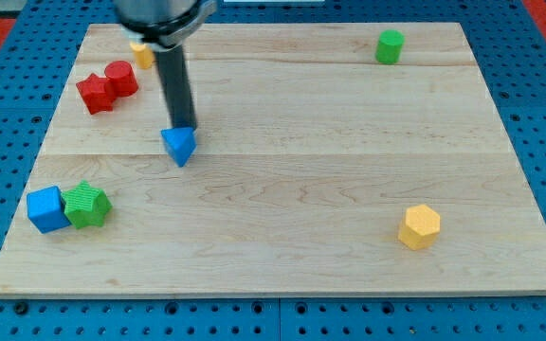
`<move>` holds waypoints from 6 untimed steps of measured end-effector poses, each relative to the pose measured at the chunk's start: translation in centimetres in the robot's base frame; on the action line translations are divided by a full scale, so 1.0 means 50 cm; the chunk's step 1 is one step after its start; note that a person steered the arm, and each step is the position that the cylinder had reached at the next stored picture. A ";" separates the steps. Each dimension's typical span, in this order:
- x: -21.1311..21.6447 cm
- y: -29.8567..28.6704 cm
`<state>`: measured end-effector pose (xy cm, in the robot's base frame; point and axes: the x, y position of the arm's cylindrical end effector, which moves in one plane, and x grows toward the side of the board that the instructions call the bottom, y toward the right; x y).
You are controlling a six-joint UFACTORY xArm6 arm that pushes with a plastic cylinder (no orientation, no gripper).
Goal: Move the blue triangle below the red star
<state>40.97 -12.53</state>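
Blue cube (45,208): it sat at the near left of the board (282,256), touching the green star, and you could leave it alone.
Green star (87,205): it lay just right of the blue cube, well nearer than any path you needed.
Red star (94,94): your goal marker was at the far left; the spot below it, on its near side, looked bare.
Red cylinder (120,78): it touched the red star on the far right side, so a push that ran too far could have knocked the pair.
Yellow block (142,54): it was partly hidden behind the rod at the far edge, shape unclear.
Blue triangle (179,145): it lay left of centre, right of and nearer than the red star. You should have judged it light, hard and quick to slide or spin on the smooth wood; there was no gripping it, so press a flat face on its right side, squarely.
My tip (185,130): you had no claw to open or shut, only the rod; it held nothing and met the triangle's far edge.
Green cylinder (389,45): far right, well apart.
Yellow hexagon (419,226): near right, out of your way.
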 end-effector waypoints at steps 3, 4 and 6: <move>0.100 0.007; 0.111 -0.073; -0.027 -0.060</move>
